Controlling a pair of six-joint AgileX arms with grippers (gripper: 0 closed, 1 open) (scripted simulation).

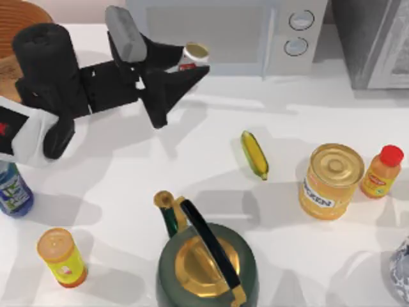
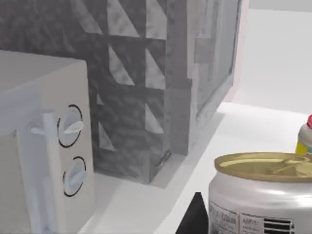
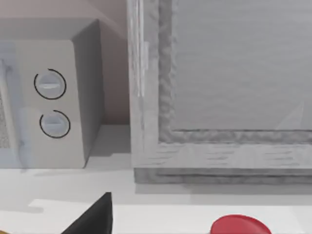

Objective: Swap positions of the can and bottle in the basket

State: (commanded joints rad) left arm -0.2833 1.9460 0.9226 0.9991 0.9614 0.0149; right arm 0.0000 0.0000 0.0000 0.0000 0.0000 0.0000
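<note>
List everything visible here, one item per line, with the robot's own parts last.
can: 1, white with red logo, in the left end effector, rear left
bottle: 1, blue-tinted, left edge
basket: 1, brown, rear left corner
banana: 1, yellow, centre
kettle: 1, green and gold, front
yellow can: 1, right
orange bottle: 1, red cap, right
tube: 1, yellow-green, front left
microwave: 1, grey, rear
left end effector: shut on can
right end effector: near orange bottle

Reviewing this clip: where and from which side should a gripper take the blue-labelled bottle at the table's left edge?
The bottle stands upright beside the left arm. Grip its labelled body across the width, probably coming in level from the open table on its right, since the arm crowds it from above.
</note>
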